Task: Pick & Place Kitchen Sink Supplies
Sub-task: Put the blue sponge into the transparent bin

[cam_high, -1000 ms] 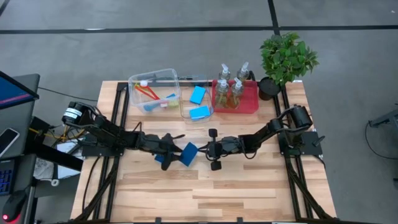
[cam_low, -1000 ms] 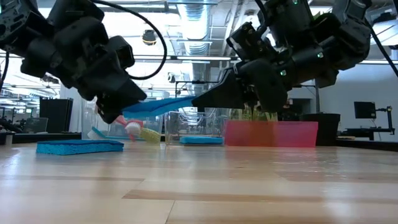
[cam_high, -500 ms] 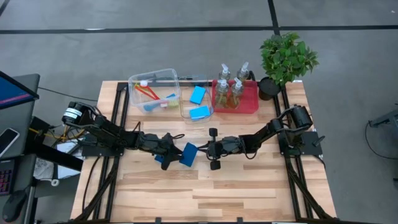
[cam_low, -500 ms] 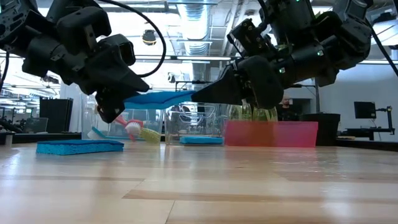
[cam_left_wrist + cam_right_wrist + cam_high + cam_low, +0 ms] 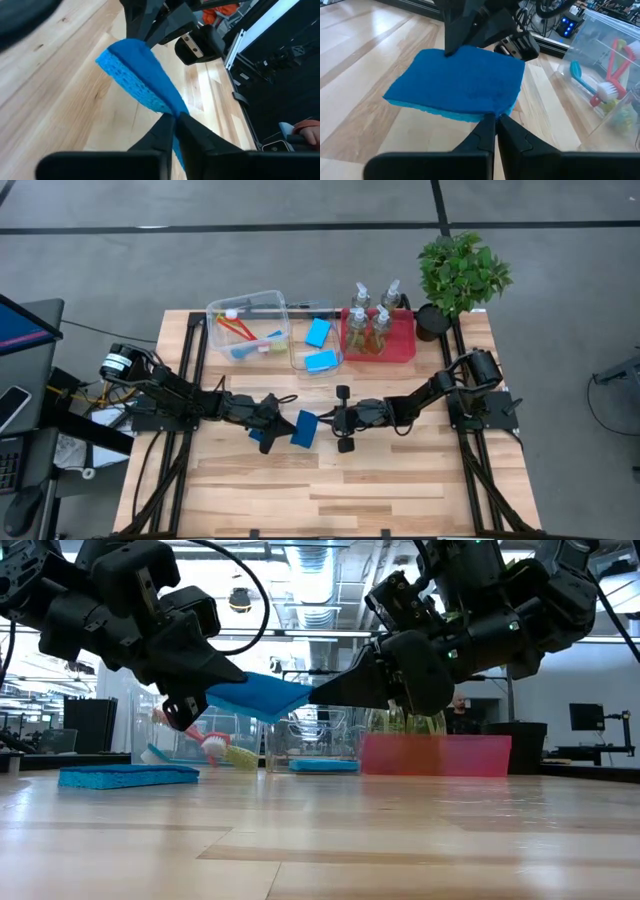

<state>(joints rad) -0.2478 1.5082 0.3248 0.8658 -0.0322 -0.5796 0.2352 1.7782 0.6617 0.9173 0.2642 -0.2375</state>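
Observation:
A flat blue sponge (image 5: 303, 428) hangs above the middle of the table between my two grippers. My left gripper (image 5: 283, 424) is shut on its left end and my right gripper (image 5: 322, 421) on its right end. In the low view the sponge (image 5: 262, 695) shows tilted, well above the wood. A second blue sponge (image 5: 128, 776) lies flat on the table below my left arm. Several pump bottles (image 5: 368, 315) stand in the red tray (image 5: 405, 345) at the back. My left gripper pinches the sponge's left edge (image 5: 167, 107) between its two fingers, coming about level from the table's left. The sponge is lifted clear and tilted. My right gripper pinches the opposite edge (image 5: 490, 111) between its two fingers, coming about level from the table's right, and the sponge spans the gap between the grippers.
At the back stand a clear bin (image 5: 247, 325) holding brushes, a smaller clear bin (image 5: 318, 345) holding two blue sponges, and a potted plant (image 5: 462, 272) at the far right corner. Bare wood lies toward the near edge.
My left gripper has shut on the sponge's left end, which my right gripper was holding up. The sponge has turned about its length, so its broad face now shows more in the low view. It stays clear of the table.

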